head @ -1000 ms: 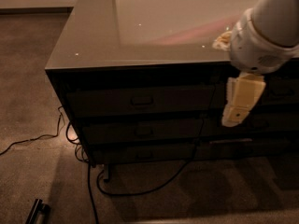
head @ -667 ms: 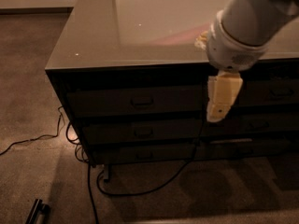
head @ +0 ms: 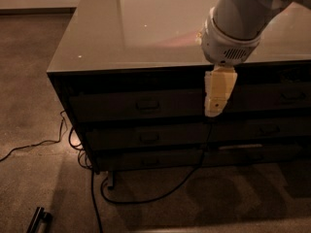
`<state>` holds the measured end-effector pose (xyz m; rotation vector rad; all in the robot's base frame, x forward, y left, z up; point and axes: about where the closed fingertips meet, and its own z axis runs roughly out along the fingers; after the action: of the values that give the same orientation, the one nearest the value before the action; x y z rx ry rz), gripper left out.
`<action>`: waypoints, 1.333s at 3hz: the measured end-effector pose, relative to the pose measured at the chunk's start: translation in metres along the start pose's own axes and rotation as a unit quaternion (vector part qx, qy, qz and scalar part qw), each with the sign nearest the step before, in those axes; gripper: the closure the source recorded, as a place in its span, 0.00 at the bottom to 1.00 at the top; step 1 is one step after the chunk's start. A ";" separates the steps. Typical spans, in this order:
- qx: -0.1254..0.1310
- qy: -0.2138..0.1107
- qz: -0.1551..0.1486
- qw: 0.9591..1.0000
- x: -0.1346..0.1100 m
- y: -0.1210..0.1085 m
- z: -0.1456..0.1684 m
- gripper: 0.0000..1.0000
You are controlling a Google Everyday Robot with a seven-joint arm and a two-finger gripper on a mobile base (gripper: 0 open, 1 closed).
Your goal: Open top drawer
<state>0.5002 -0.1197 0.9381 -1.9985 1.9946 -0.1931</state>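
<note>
The top drawer (head: 112,106) is the uppermost dark front on the left side of the low cabinet. It sits flush with the cabinet face and has a small bar handle (head: 147,104) at its centre. My gripper (head: 214,111) is pale yellow and hangs down from the white wrist (head: 228,42). It is in front of the top row of drawer fronts, to the right of the handle and at about its height. It holds nothing that I can see.
Two slimmer drawer fronts (head: 148,138) lie below. Another column of drawers with handles (head: 292,97) is at the right. The cabinet has a glossy top (head: 146,28). Black cables (head: 146,193) trail on the carpet, and a dark bar-like object (head: 39,220) lies at the bottom left.
The arm and gripper have moved left along the cabinet front, closer to the top drawer's handle. The drawers have not moved.
</note>
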 end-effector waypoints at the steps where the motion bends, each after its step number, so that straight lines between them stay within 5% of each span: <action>1: -0.006 -0.045 0.024 0.999 0.000 -0.011 0.023 0.00; 2: -0.026 -0.059 0.031 0.997 -0.005 -0.026 0.064 0.00; 4: -0.078 -0.011 0.004 0.997 -0.016 -0.041 0.151 0.00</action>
<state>0.5853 -0.0864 0.8107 -2.0762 2.0612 -0.0132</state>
